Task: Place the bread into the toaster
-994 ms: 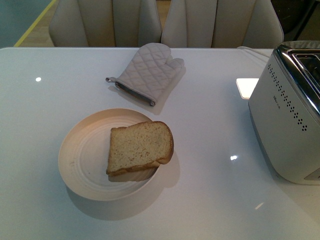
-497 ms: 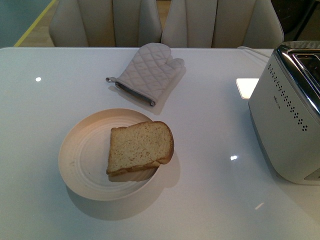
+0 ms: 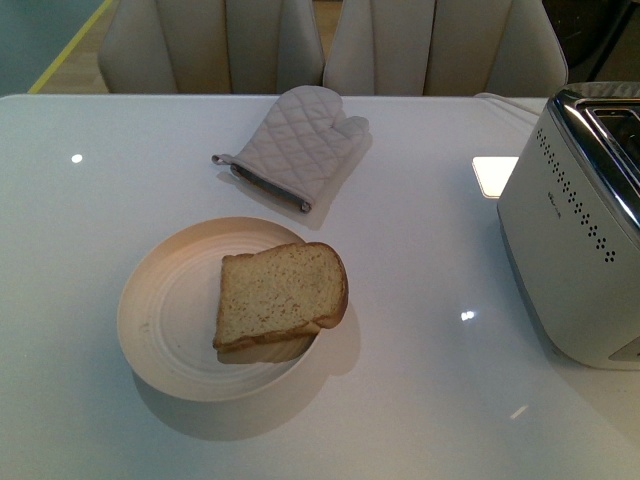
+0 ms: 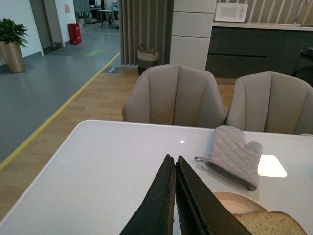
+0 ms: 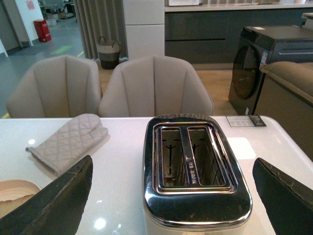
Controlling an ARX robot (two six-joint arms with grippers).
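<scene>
In front we see a glossy white table (image 3: pixel 420 400) before beige chairs (image 3: pixel 210 45), the bread (image 3: pixel 278 293) on a plate (image 3: pixel 160 320) well left of the toaster (image 3: pixel 575 250); at our left wrist, the left gripper (image 4: pixel 174 159) is pinched together and empty, with the bread near; at our right wrist, the right gripper (image 5: pixel 172 164) is spread wide and empty, facing the toaster.

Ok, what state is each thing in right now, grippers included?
bread, flat on the plate, not gripped
plate, holding the bread
toaster, upright, both slots empty
oven mitt, lying flat
left gripper, shut, empty
right gripper, open, empty
</scene>
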